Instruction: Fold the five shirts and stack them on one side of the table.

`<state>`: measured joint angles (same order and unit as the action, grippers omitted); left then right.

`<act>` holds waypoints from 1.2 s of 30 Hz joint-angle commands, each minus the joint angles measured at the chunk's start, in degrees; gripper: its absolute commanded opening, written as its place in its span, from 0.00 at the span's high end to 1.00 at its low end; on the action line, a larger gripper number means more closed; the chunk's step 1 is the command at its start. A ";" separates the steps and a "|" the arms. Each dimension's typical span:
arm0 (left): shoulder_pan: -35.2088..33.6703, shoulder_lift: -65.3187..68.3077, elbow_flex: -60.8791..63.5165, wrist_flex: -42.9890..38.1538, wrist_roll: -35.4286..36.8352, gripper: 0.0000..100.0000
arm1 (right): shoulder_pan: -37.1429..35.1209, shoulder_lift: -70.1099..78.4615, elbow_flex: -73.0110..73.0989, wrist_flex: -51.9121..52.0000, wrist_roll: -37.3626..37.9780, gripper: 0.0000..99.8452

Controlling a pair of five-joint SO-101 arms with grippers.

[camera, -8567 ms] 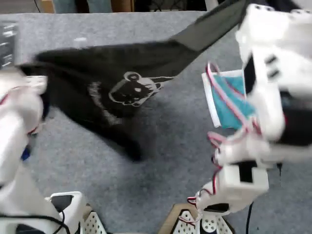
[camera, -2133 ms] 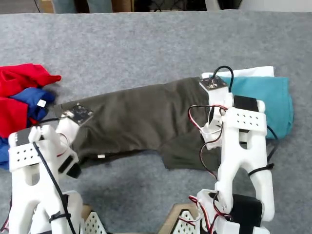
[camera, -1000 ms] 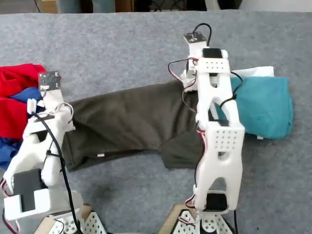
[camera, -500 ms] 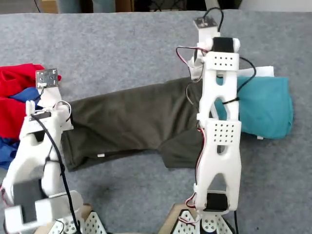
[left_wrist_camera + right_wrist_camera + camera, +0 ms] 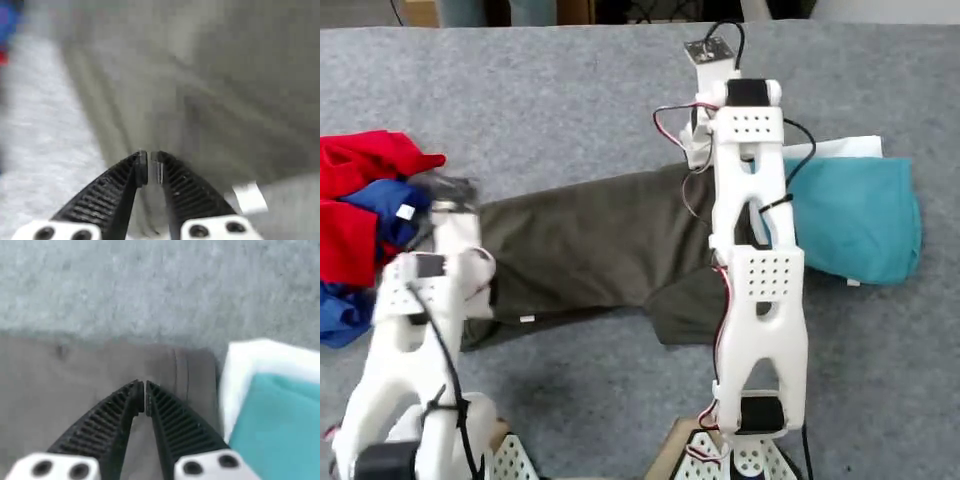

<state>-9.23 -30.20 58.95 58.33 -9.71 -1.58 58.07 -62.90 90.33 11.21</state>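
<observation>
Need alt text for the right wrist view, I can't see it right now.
Closed jaws hang over the olive shirt near its edge, where it meets the grey table. Beside that edge lies a folded teal shirt on top of a white shirt.

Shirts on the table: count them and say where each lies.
5. Red shirt and blue shirt heaped at the left edge; olive shirt spread across the middle; teal shirt folded at right, atop a white shirt. Others may lie hidden beneath.

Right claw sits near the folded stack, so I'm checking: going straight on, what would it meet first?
The right claw would probably meet the olive shirt, near its edge beside the white shirt; depth is unclear.
</observation>
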 commanded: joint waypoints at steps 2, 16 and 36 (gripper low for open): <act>2.86 5.36 -3.65 5.89 -5.98 0.98 | 2.46 4.26 -0.04 -5.89 -0.18 0.98; -7.08 5.89 -7.43 13.54 -19.25 0.97 | 2.02 9.36 -5.23 -4.57 -0.09 0.98; -6.11 31.03 -31.69 -12.31 6.42 0.97 | 0.53 -1.27 -6.11 9.41 5.27 0.98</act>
<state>-15.12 -8.48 30.99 54.73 -6.20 -0.18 61.32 -73.89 100.70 15.87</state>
